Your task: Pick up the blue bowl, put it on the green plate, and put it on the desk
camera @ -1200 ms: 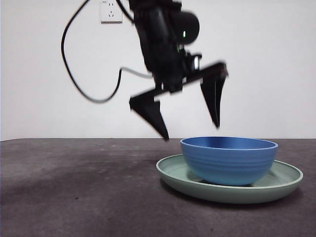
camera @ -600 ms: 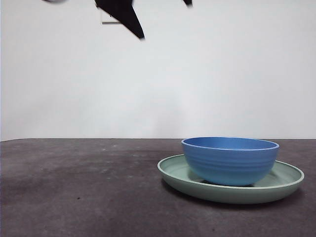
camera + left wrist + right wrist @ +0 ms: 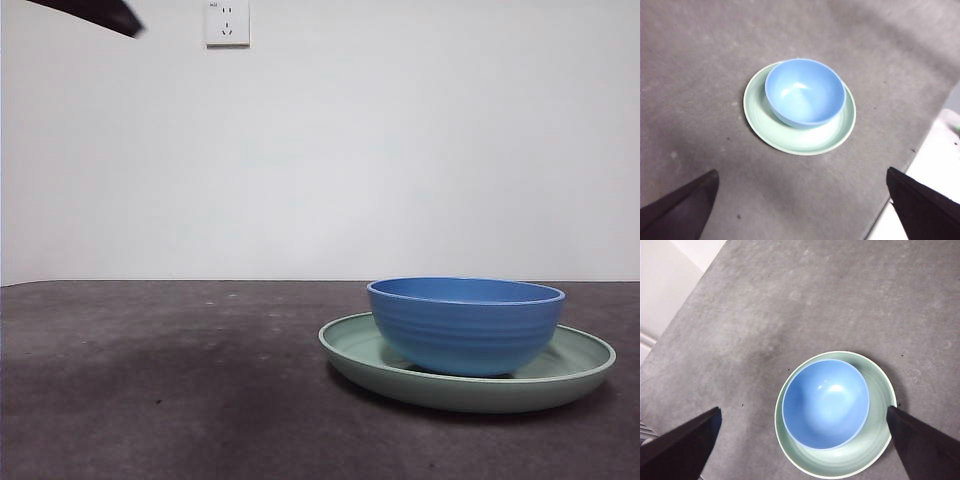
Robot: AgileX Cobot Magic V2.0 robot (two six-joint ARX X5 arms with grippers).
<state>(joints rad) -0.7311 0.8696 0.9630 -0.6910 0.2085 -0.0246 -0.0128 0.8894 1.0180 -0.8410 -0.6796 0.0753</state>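
Blue bowl (image 3: 466, 325) sits upright inside the green plate (image 3: 575, 365), off-centre toward one side of the plate, its foot on the plate's floor. Plate lies flat on the desk (image 3: 160, 390). First placement looks done, judging by the layout; what remains would be getting the bowl onto the bare desk.

Left gripper (image 3: 805, 210): high above the pair, jaws spread wide, holding nothing. Right gripper (image 3: 805, 445): also high above, jaws spread wide, empty. Front view shows only a black tip (image 3: 95, 14) at the top corner; cannot tell which arm it belongs to.

Handling, as a guess: bowl looks rigid, thin-walled, probably light plastic or similar. Inside is smooth with a glossy highlight, so likely slippery. Faint ridges on the outer wall may help friction. Best hold seems to be the rim, one jaw inside and one outside, on the side with the most plate showing. Plate may shift if the bowl drags on lifting.

Surface: dark grey matte desk, scuffed, speckled, level. Room: plain white wall behind, one wall socket (image 3: 227, 21) high up. Pale floor or ledge (image 3: 935, 165) beyond the desk edge.
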